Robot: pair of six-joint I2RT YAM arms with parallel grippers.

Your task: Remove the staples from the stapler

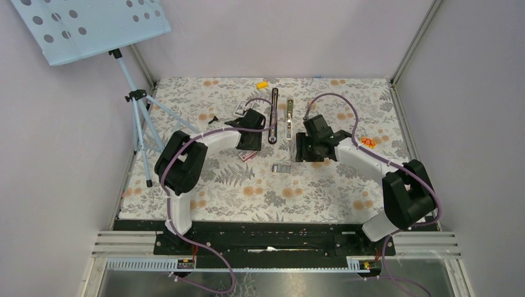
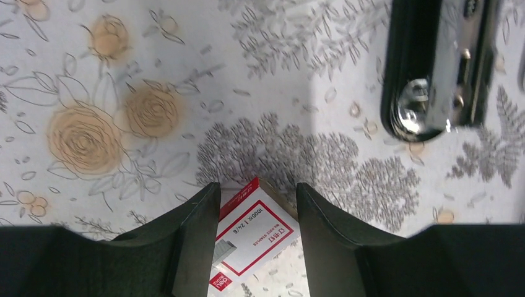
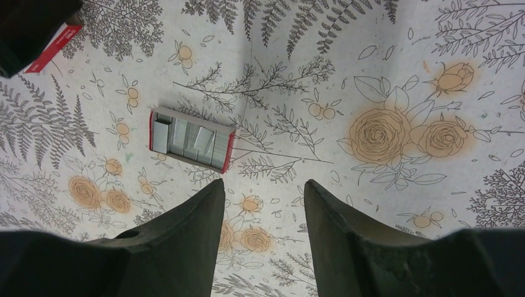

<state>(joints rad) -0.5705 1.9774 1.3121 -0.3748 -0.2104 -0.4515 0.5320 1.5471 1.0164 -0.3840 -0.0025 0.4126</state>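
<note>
Left gripper [image 2: 257, 189]: its jaws stand wide and grip nothing.
Red-and-white box [image 2: 254, 238]: flat on the surface [image 2: 124, 62], printed face up, one corner poking between the left jaws.
Stapler [image 1: 273, 114]: ahead of the left jaws and off to their right, near but apart. From above I see it between the two grippers, with the silver rail [image 1: 289, 117] just beside the black arm.
Staples [image 3: 186, 137]: grey strips in an open tray [image 3: 230, 148] with red ends, ahead of the right jaws and to their left. I cannot tell whether the rail carries any more.
Right gripper [image 3: 263, 185]: jaws wide and empty over bare flowered surface. The stapler is out of this wrist view.
Risk, left: closing now would pinch the box and not the stapler, because the jaws straddle the wrong thing.
Risk, middle: I judge the slim glossy arm will swivel or slide if it is nipped off-centre, and a loaded rail could then spill.
Risk, right: a careless sweep toward the left could clip the tray and scatter the loose strips.
Long axis: runs straight away from the arm bases. The rounded end with its shiny plate points back toward the left jaws, and both long arms lie parallel.
</note>
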